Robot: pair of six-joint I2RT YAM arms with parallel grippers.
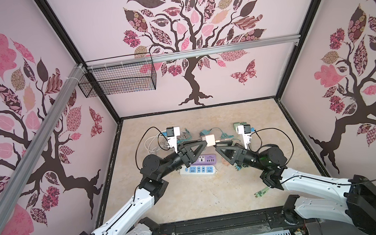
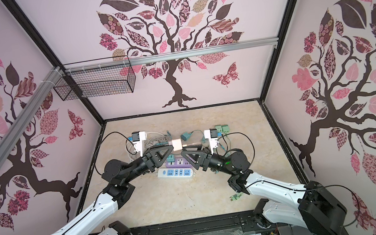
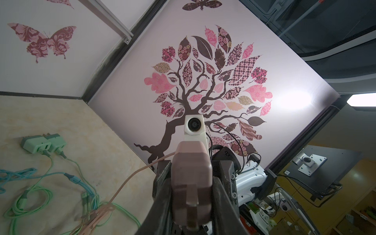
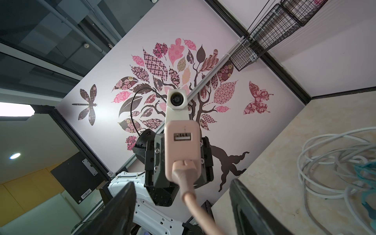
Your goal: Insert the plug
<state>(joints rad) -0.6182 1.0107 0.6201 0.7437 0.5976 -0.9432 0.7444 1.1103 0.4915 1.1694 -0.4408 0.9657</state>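
My left gripper (image 1: 203, 142) (image 2: 171, 147) is held above the table, shut on a pale pink charger block (image 1: 209, 140) (image 2: 176, 144) (image 3: 191, 173). A pink USB plug (image 1: 218, 141) (image 4: 184, 168) sits in the lower port of the block (image 4: 182, 146). The upper port is empty. The plug's pink cable (image 4: 191, 199) runs back between the jaws of my right gripper (image 1: 218, 146) (image 4: 182, 182). That gripper is open, with both fingers well apart from the cable. It faces the left gripper, a short way from the block.
Under the grippers lie a purple power strip (image 1: 203, 159) and a white-and-blue one (image 1: 199, 170). Green adapters (image 1: 237, 126) and a white cable coil (image 1: 153, 142) lie at the back, green connectors (image 1: 262, 192) at front right. A wire basket (image 1: 118, 80) hangs on the back left rail.
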